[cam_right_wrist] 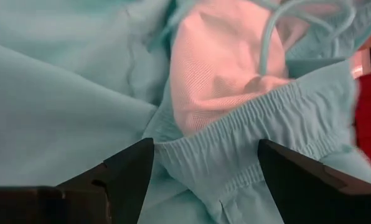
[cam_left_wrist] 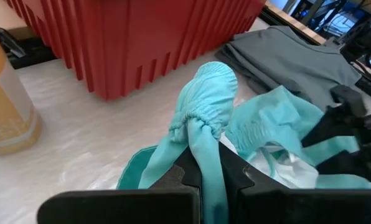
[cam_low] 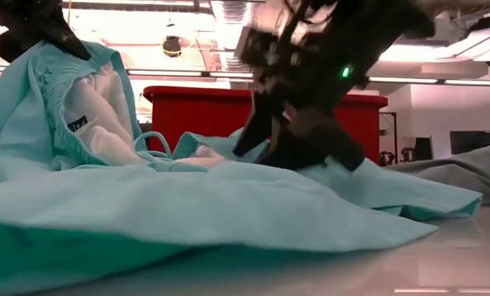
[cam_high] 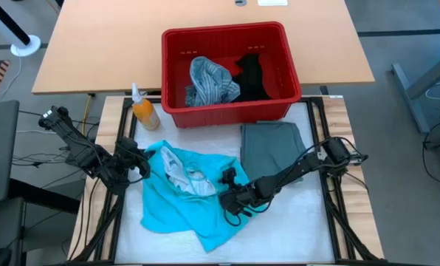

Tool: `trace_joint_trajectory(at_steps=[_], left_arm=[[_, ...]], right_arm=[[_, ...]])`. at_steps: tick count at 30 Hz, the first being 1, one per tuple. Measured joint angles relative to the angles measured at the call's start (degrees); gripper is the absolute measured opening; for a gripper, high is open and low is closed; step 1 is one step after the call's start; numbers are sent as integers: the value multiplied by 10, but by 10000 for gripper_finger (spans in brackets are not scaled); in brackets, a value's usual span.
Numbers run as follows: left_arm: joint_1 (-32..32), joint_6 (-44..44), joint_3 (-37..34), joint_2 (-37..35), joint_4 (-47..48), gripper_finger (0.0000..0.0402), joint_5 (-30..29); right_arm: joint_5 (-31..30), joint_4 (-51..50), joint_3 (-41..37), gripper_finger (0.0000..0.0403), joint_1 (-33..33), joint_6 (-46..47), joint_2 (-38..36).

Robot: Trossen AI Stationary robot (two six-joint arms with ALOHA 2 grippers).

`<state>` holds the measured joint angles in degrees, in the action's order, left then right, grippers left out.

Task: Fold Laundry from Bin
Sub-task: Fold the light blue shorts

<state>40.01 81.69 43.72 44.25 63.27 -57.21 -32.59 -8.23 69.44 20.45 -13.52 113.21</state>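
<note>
No legible text anywhere.

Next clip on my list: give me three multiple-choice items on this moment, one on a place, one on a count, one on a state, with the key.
1. Where does the folded grey-green garment lie?
A. inside the red bin
B. on the table in front of the red bin
C. under the spray bottle

2. How many garments show inside the bin?
A. none
B. two
C. four

3. How do the right gripper fingers stand?
A. open over the turquoise garment waistband
B. shut on the bottle
C. shut on the bin rim

Key: 1 B, it lies flat just outside the bin's near wall. 2 B, a blue-grey striped shirt and a black garment. 3 A, the right wrist view shows both fingers spread with the waistband between.
</note>
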Motion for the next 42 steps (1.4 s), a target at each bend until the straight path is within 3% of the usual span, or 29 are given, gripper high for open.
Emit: trace_joint_trajectory(at_steps=[3, 6, 10, 13, 14, 18, 23, 30, 34, 37, 39, 42], left_arm=[[0, 1, 0, 0, -1, 0, 2], [0, 0, 0, 0, -1, 0, 9], [0, 0, 0, 0, 0, 0, 24], [0, 0, 0, 0, 0, 0, 26], [0, 0, 0, 0, 0, 0, 26], [0, 0, 0, 0, 0, 0, 26], [1, -35, 0, 0, -25, 0, 28], [36, -241, 0, -1, -207, 0, 43], [75, -466, 0, -1, -450, 0, 70], [102, -674, 0, -1, -661, 0, 107], [112, -780, 0, -1, -763, 0, 115], [117, -847, 1, -2, -814, 0, 98]], right_arm=[[-3, 22, 1, 307, -14, 2, 15], [-3, 18, 0, 267, -23, 15, 16], [4, 8, 0, 152, -35, 14, 6], [49, 3, 0, 41, -46, 11, -6], [75, -1, 0, 25, -50, 10, -10], [120, -15, 0, 32, -62, 24, -59], [186, -66, 0, 22, -78, 43, -182], [321, -161, 1, 22, -131, 223, -381], [404, -127, 0, 22, -119, 289, -467], [414, -27, 0, 22, -84, 254, -510], [390, 36, 0, 22, -66, 212, -530], [320, 44, 4, 22, -69, 187, -547]])
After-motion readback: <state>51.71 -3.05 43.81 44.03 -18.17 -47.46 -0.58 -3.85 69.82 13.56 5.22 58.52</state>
